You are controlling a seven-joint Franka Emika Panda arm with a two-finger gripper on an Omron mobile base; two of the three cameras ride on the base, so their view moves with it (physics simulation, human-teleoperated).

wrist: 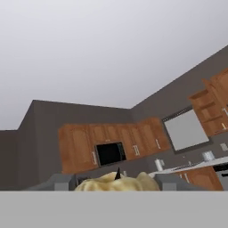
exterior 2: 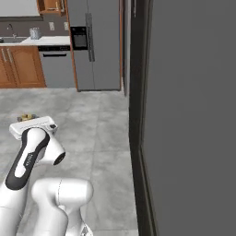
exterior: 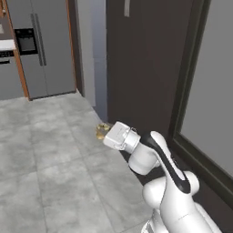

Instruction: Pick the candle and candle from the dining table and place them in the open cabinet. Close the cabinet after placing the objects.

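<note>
Far left wall: grey double-door fridge [exterior: 43, 50] stands between wood side panels, with a black water dispenser [exterior: 26, 41] on its left door
Floor: pale grey tiles [exterior: 54, 159], bare around the arm
Gripper: gripper [exterior: 103, 131] hangs low above the tiles at the end of the bent white arm, jaws closed around the golden candle, so it's gripping it
Candle: golden candle [exterior: 102, 131] sits right at the fingertips; from the hand view it's a lumpy yellow blob [wrist: 116, 182] between them
Cabinet: open reddish-brown wall cabinet [wrist: 209, 109] shows shelves at the hand view's right edge
Right side: dark wall [exterior 2: 193, 115] runs close beside the base
</note>
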